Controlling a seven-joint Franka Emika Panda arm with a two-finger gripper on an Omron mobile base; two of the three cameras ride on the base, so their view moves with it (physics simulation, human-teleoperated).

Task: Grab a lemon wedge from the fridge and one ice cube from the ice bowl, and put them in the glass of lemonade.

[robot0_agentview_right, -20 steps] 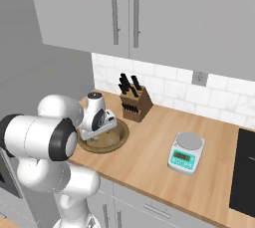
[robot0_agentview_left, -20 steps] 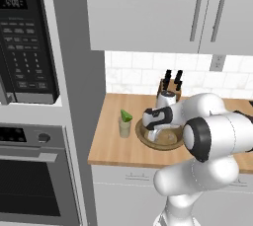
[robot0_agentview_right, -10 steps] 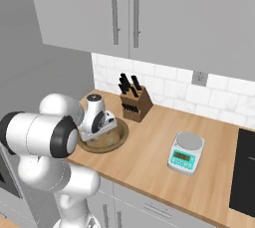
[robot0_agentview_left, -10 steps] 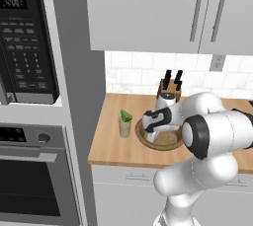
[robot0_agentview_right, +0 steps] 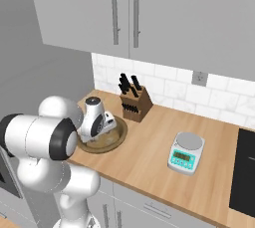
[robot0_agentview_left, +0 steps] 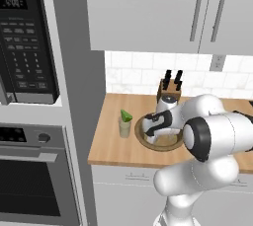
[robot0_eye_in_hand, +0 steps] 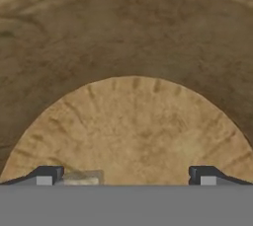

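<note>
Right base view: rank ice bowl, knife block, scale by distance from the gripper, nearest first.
1. ice bowl: the gripper is down inside it.
2. knife block: behind the bowl, by the tiled wall.
3. scale: far along the counter, to the right.

- Knife block [robot0_agentview_right: 135, 103] with dark handles, near the tiled wall.
- White and teal scale [robot0_agentview_right: 185, 154] on the wooden tabletop [robot0_agentview_right: 149, 157].
- Microwave [robot0_agentview_left: 25, 47] above the oven [robot0_agentview_left: 34, 175].

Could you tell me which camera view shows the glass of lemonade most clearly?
The left base view: the glass of lemonade stands unobstructed on the counter, just left of the ice bowl, with the green lemon wedge at its top. In the right base view the robot's arm blocks that spot.
</note>
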